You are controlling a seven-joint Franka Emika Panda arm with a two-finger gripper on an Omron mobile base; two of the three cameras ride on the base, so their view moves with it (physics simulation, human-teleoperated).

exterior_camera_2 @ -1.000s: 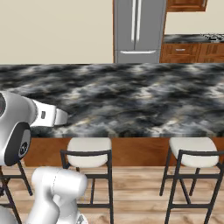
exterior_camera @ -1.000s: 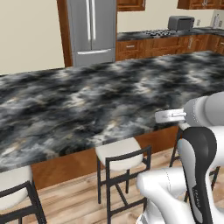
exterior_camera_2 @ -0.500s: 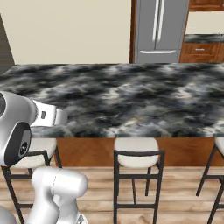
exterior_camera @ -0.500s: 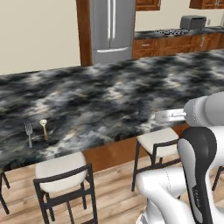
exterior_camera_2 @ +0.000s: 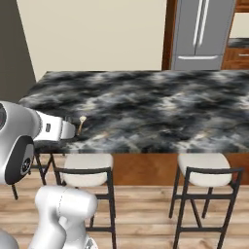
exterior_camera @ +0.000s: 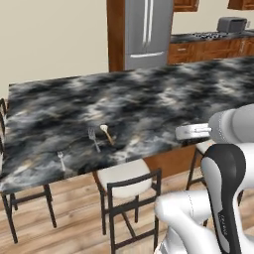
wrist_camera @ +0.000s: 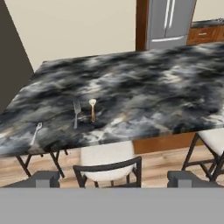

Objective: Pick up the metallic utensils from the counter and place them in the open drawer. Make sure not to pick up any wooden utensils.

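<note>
With my claw wide open and empty, short of the counter, the larger fork lies just beside the wooden spoon, so a sloppy approach risks pinching wood; small fork sits apart.

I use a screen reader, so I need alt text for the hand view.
A large fork and a wooden spoon lie side by side near the front edge of a marbled counter, with a small fork further left. The open gripper hangs in front, above a stool.
</note>
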